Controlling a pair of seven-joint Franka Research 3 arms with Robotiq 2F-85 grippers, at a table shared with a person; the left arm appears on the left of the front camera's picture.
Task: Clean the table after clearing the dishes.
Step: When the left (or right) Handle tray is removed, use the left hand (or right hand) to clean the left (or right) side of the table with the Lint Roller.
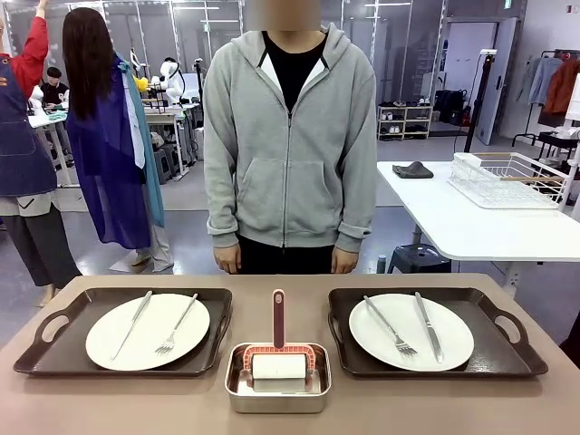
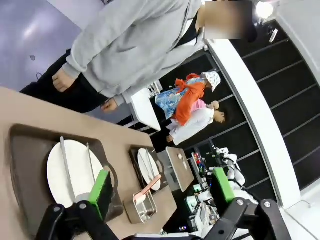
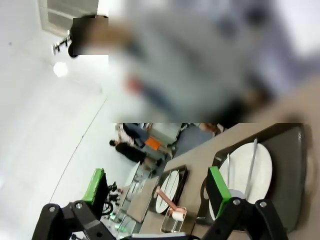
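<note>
Two white plates (image 1: 149,331) lie on brown trays (image 1: 54,349) whose long axes run across the table (image 1: 109,403), fork tines toward me. My left gripper (image 2: 161,186) and right gripper (image 3: 156,187) hang above, fingers spread, empty.

Worktop (image 1: 109,406): plain matte taupe-brown.
Left tray (image 1: 68,304), right tray (image 1: 497,306): dark brown.
Left plate (image 1: 152,343), right plate (image 1: 412,319): plain white.
Cutlery (image 1: 428,326): silver.
Pan (image 1: 277,404): steel-grey.
Roller (image 1: 278,367): white roll, coral frame, dusky-pink handle.
Hoodie (image 1: 290,181): grey.
Left fingers (image 2: 101,185), right fingers (image 3: 218,187): black, green pads.
</note>
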